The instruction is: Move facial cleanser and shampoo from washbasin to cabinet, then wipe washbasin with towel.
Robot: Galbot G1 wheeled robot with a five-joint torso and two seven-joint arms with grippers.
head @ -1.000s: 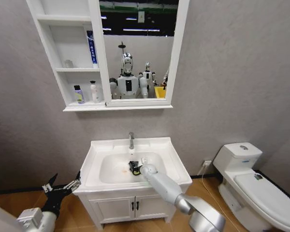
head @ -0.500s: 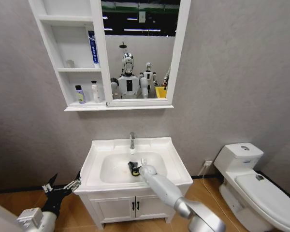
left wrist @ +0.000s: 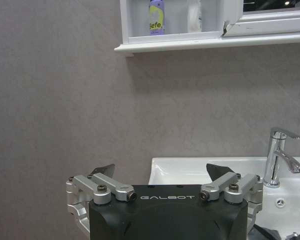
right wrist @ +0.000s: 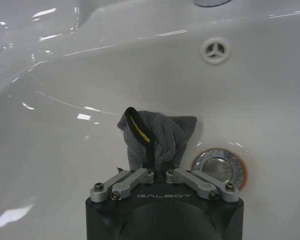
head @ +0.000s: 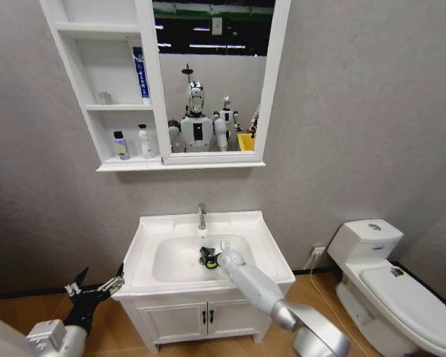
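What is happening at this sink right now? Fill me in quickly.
The right gripper holds the towel pinched down in the washbasin bowl, beside the drain, wiping. The left gripper hangs open, low beside the basin. Two bottles already stand on the cabinet shelf.

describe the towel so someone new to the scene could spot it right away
Start at the white washbasin under the mirror cabinet. Down in its bowl, beside the orange-ringed drain, the right gripper pinches the towel: a small dark grey bundle with a yellow stripe.
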